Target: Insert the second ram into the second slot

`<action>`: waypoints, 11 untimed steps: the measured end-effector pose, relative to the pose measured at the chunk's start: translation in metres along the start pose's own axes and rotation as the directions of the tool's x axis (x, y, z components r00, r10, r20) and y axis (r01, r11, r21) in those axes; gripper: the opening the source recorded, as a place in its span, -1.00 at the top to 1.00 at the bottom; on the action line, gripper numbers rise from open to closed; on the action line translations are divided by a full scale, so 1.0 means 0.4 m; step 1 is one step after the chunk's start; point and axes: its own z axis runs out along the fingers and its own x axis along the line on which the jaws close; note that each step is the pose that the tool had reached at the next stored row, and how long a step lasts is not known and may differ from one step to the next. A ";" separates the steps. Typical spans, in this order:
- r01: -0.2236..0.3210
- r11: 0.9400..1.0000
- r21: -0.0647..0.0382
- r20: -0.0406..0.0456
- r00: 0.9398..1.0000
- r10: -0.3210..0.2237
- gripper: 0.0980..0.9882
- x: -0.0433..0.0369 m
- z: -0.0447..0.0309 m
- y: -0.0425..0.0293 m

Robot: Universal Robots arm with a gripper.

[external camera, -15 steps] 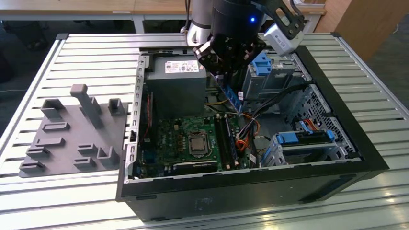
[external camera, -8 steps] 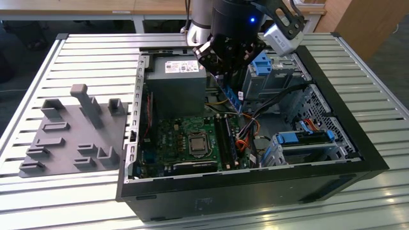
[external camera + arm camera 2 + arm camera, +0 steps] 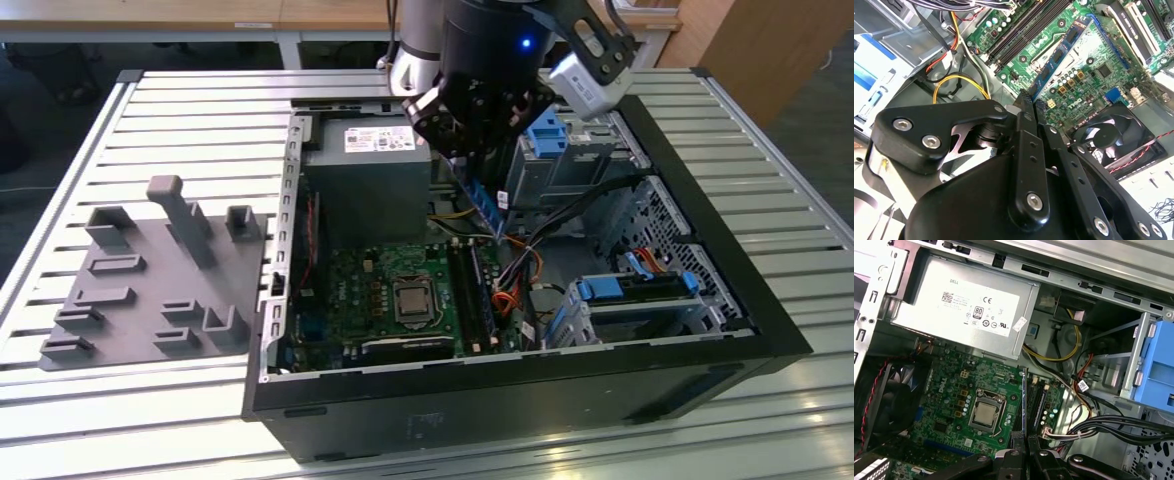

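arm point(image 3: 420, 40): cut off by the exterior view's top edge.
second ram point(image 3: 483, 205): upper end swallowed between the clamped fingers of the gripper point(image 3: 465, 155); in the first wrist view it stands edge-on, so neither face shows.
memory slots point(image 3: 475, 290): can't tell which one the stick's lower edge sits over, or whether it touches.
power supply point(image 3: 363, 185): one corner hidden behind the gripper.
fan point(image 3: 1114, 132): partly covered by the gripper's black linkage in the second wrist view.
blue drive caddy point(image 3: 1160, 365): cut by the picture's edge.
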 end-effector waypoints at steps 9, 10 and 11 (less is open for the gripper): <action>-0.015 1.000 0.000 0.001 1.000 0.015 0.91 0.000 0.003 0.000; -0.016 1.000 0.000 0.001 1.000 0.016 0.91 0.000 0.003 0.000; -0.018 1.000 0.000 0.001 1.000 0.018 0.91 0.000 0.003 0.000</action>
